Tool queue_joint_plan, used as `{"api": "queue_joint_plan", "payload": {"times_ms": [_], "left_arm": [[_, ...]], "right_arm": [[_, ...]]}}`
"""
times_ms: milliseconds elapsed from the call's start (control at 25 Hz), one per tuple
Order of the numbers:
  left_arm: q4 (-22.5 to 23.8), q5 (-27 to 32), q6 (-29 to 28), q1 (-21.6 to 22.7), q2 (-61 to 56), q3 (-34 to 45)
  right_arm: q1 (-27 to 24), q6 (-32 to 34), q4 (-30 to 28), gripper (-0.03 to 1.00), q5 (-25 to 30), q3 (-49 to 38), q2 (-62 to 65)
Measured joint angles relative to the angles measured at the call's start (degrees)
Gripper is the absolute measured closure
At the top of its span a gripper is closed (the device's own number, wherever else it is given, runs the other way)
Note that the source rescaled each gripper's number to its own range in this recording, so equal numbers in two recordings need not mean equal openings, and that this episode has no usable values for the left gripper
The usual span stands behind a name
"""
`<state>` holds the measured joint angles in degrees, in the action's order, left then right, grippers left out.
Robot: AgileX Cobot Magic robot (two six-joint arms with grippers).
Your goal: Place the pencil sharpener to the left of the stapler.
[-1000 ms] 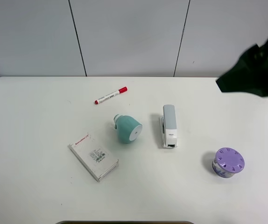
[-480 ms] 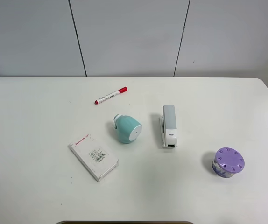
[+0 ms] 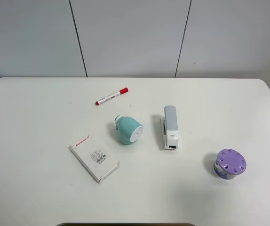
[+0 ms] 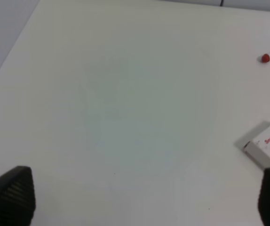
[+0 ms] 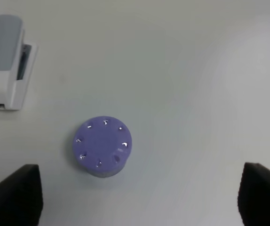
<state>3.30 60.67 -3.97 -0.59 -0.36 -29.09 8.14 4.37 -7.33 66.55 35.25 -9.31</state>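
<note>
The teal pencil sharpener (image 3: 128, 130) lies on its side just left of centre in the overhead frame, its white round face turned toward the lower right, with the grey-and-white stapler (image 3: 170, 127) lying lengthwise a short way to its right. A strip of bare white worktop (image 3: 41, 113) separates the two; they do not touch. Judged from this layout, the sharpener already sits to the left of the stapler, so the placement the task asks for looks done, and little seems left beyond the arms staying clear.

Neither arm appears in the overhead frame. In the left wrist view, the left gripper (image 4: 146, 195) shows only as two dark fingertips at the lower corners of the frame, set wide apart, with nothing between them but bare worktop. In the right wrist view, the right gripper (image 5: 142, 195) likewise shows two dark tips at the lower corners, spread apart and empty, hanging above the purple lidded container (image 5: 102, 146), which it does not touch.

A red-capped marker (image 3: 111, 96) rests in the upper centre-left of the overhead frame, and a white labelled box (image 3: 94, 158) lies at the lower left of the sharpener, both apart from the task's items.
</note>
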Motion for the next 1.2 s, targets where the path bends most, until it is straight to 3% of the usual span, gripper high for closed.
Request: {"api": "queue_joint_plan", "payload": {"times_ms": [280, 680, 1200], "left_arm": [[0.0, 0.0, 0.0, 0.0, 0.0, 0.0], [0.0, 0.0, 0.0, 0.0, 0.0, 0.0], [0.0, 0.0, 0.0, 0.0, 0.0, 0.0]], "right_arm": [[-3.5, 0.0, 1.7, 0.42, -1.2, -4.3, 9.4], [-3.5, -0.2, 2.6, 0.42, -5.3, -6.3, 9.5], [-3.5, -0.2, 2.6, 0.42, -5.4, -6.3, 9.5]]}}
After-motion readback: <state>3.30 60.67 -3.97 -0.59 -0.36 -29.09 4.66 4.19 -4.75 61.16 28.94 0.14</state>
